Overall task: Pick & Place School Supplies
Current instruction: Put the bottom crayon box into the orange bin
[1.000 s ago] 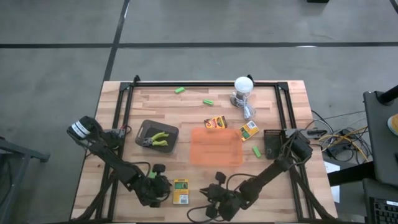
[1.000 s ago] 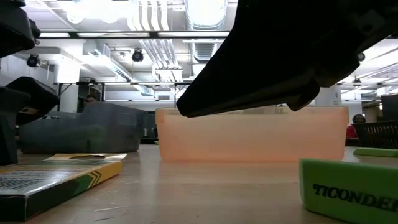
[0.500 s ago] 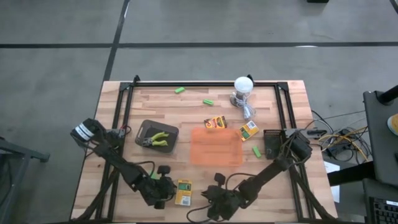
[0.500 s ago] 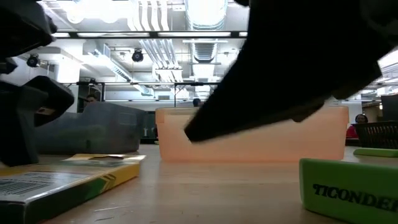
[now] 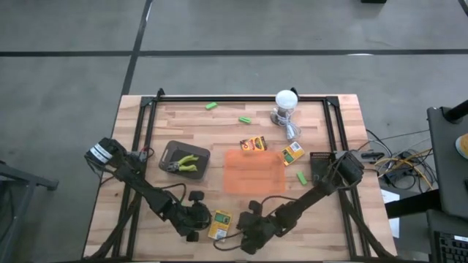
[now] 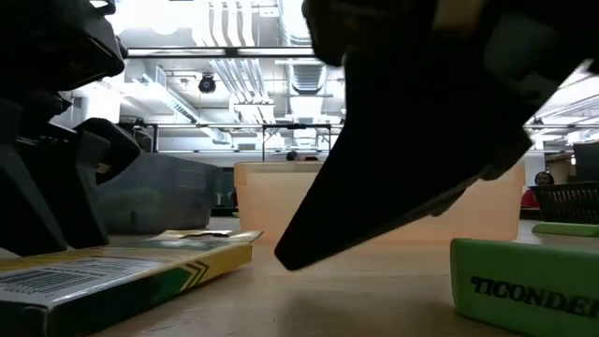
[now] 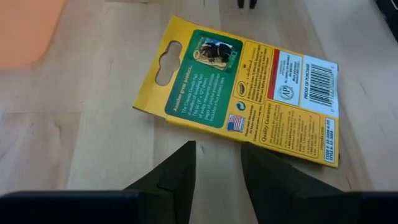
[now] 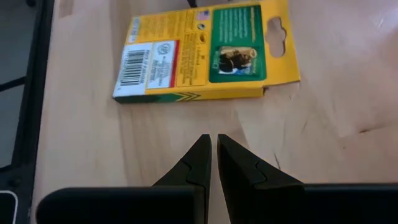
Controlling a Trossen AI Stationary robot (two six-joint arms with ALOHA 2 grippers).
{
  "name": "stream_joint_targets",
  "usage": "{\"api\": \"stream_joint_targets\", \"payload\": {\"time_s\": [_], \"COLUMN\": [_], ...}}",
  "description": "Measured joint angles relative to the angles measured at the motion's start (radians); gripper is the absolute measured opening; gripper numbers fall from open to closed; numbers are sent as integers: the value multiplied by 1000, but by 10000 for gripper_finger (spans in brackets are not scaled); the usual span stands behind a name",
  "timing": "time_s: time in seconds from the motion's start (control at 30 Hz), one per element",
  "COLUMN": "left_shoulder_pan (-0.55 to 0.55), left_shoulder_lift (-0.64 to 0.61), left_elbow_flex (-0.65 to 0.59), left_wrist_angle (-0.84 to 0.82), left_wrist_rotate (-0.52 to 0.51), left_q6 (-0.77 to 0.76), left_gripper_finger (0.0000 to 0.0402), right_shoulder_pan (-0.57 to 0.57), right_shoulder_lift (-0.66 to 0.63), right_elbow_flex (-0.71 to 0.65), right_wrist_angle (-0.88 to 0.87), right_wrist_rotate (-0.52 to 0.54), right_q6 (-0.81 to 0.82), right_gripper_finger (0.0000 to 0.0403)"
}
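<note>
At the near edge of the wooden table (image 5: pixel 183 124), the left gripper (image 5: pixel 196 218) sits low just left of a flat crayon box (image 5: pixel 219 224); in its wrist view the two dark tapered fingers (image 7: pixel 177 174) stand slightly apart with bare wood between them, and the crayon box lies right at their tips, being pushed along; the box is thin yellow card with a green panel, a hang-hole tab, a barcode and small print, lying flat and skewed on the pale planks. Farther up the left side a dark grey tray (image 5: pixel 184 158) with rounded corners holds a plier-like tool (image 5: pixel 184 164) with yellow-green handles. Just right of the crayon box the right gripper (image 5: pixel 246 232) rests low; its wrist view shows the fingers (image 8: pixel 198 163) drawn nearly together, only a thin slit between them, the box lying a little ahead of the tips. Mid-table lies an orange translucent tray (image 5: pixel 253 172), flat and rectangular; a second crayon box (image 5: pixel 254 145) sits at its far edge and a third (image 5: pixel 292 153) at its right corner; small bright green pieces (image 5: pixel 300 177) are scattered, one beside the tray, two (image 5: pixel 211 106) nearer the far rail. A white round-headed lamp (image 5: pixel 286 101) with a coiled cable stands at the far right.
</note>
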Motion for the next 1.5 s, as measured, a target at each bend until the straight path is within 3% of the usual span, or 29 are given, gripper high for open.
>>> {"api": "stream_joint_targets", "payload": {"time_s": [0.43,0.63,0.93,1.5], "left_shoulder_pan": [1,6,9,25], "left_shoulder_lift": [1,65,122,106], "left_elbow_flex": [12,42,91,103], "left_wrist_angle": [34,114,113,98], "left_wrist_rotate": [73,82,124,140], "left_q6": [25,62,-53,-50], "left_gripper_finger": [133,133,133,133], "right_shoulder_pan": [-23,-24,-23,-15], "right_shoulder_lift": [0,0,0,0], "right_elbow_flex": [0,2,2,2], "right_wrist_angle": [-15,-13,-13,-15], "right_wrist_rotate": [-42,-80,-82,-82], "right_q6": [-3,-4,-7,-15], "right_gripper_finger": [27,27,27,27]}}
